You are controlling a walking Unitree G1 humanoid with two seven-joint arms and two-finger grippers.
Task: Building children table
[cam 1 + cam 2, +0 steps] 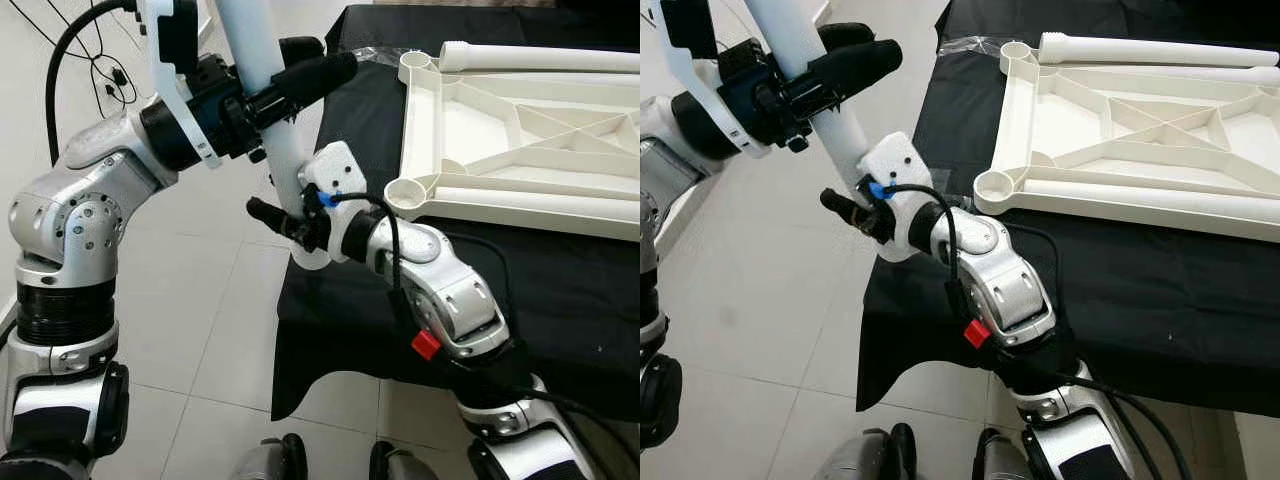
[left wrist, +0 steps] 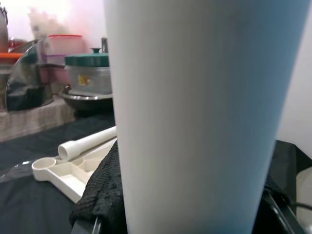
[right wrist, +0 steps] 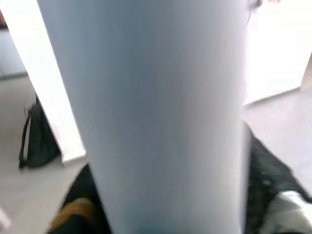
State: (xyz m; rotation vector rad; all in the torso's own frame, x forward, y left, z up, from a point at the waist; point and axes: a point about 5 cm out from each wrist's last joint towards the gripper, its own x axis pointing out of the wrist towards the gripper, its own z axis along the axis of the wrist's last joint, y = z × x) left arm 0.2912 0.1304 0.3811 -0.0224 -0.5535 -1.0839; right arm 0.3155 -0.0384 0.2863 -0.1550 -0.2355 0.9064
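A white plastic table leg [image 1: 262,75] stands nearly upright in the air, left of the black-draped table. My left gripper [image 1: 300,82] is shut on its upper part, and my right gripper [image 1: 283,218] is shut on its lower end. The leg [image 2: 195,117] looms close in the left wrist view, and the leg [image 3: 156,122] does too in the right wrist view. The white table top [image 1: 520,130] lies upside down on the black cloth, with a round corner socket [image 1: 408,192] near my right wrist. Another leg [image 1: 540,58] lies along its far edge.
The black cloth [image 1: 560,300] covers the table and hangs over its left edge. Pale tiled floor [image 1: 190,330] lies to the left, with black cables [image 1: 105,60] at the far left. Lidded containers [image 2: 87,70] stand on a counter behind the table.
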